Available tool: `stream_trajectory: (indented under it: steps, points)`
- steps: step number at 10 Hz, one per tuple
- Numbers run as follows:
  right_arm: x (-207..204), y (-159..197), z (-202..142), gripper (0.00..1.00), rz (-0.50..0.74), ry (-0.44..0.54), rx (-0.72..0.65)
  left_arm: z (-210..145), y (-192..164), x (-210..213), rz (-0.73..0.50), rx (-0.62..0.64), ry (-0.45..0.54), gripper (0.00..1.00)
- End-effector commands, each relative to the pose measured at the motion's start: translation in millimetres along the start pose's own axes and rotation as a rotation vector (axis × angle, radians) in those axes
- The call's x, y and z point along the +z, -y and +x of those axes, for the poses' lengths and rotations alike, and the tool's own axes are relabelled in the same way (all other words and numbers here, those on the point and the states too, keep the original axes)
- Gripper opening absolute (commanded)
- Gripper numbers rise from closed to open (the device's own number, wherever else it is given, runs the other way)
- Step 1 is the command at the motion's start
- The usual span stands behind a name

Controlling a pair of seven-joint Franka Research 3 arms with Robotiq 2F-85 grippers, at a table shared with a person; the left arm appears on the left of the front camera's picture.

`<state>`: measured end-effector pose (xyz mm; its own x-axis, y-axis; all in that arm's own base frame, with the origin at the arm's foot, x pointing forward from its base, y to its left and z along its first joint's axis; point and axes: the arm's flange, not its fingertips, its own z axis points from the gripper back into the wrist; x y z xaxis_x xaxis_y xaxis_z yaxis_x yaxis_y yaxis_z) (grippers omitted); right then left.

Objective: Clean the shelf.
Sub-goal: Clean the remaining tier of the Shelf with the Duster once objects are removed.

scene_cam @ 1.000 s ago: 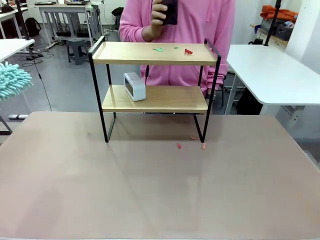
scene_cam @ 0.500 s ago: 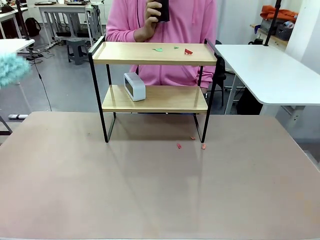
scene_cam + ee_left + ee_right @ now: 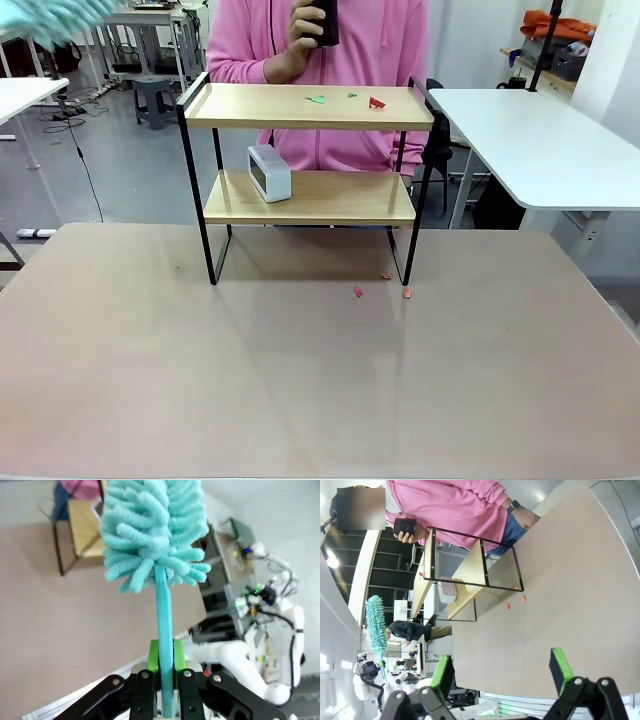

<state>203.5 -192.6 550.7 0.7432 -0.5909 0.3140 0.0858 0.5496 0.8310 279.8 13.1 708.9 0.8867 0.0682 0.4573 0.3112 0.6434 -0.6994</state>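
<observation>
Right now the left jaws are clamping shut on the thin teal handle of the duster [image 3: 152, 535], whose fluffy head is standing straight out ahead of them. The right jaws are hanging wide open, green pads [image 3: 441, 672] apart with nothing between them. Beyond both pairs of jaws the bench [image 3: 300, 400] is stretching away, and small red bits [image 3: 357, 292] are lying on it just short of the shelf [image 3: 310, 107], which is standing well ahead of the jaws near the far edge. On its top board a green scrap [image 3: 317, 99] and a red scrap [image 3: 376, 102] are waiting, and a white box [image 3: 269, 172] is sitting at one end of the lower board. Behind the shelf a person is holding a dark object [image 3: 325, 20]. Trouble is most likely coming from the sweep itself: the head is broad and soft, so it could be flicking scraps onto the bench instead of gathering them, snagging the raised end rail and shifting the light shelf, or nudging the white box off. Compared with a second ago, the duster is riding much higher, now a blur at the top corner of the front view, while shelf and scraps are lying unchanged.
</observation>
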Motion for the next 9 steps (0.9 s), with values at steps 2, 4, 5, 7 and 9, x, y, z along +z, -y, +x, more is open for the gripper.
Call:
stream_trajectory:
  steps: [2, 4, 5, 7, 9]
  points:
    - [-0.7, -1.2, 1.2, 1.00, 0.031, 0.009, 0.020, -3.5, -11.5, 28.7, 0.004, 0.012, 0.077, 0.12]
    - [-0.7, -1.2, 1.2, 1.00, 0.031, 0.009, 0.020, -3.5, -11.5, 28.7, 0.004, 0.012, 0.077, 0.12]
    - [-0.7, -1.2, 1.2, 1.00, 0.031, 0.009, 0.020, -0.2, -11.8, 19.9, -0.005, 0.016, 0.044, 0.12]
    - [-0.7, -1.2, 1.2, 1.00, 0.031, 0.009, 0.020, 16.2, -4.9, -15.9, 0.080, 0.038, 0.052, 0.12]
    - [-0.7, -1.2, 1.2, 1.00, 0.031, 0.009, 0.020, 28.6, 16.5, -40.4, 0.102, 0.057, 0.060, 0.12]
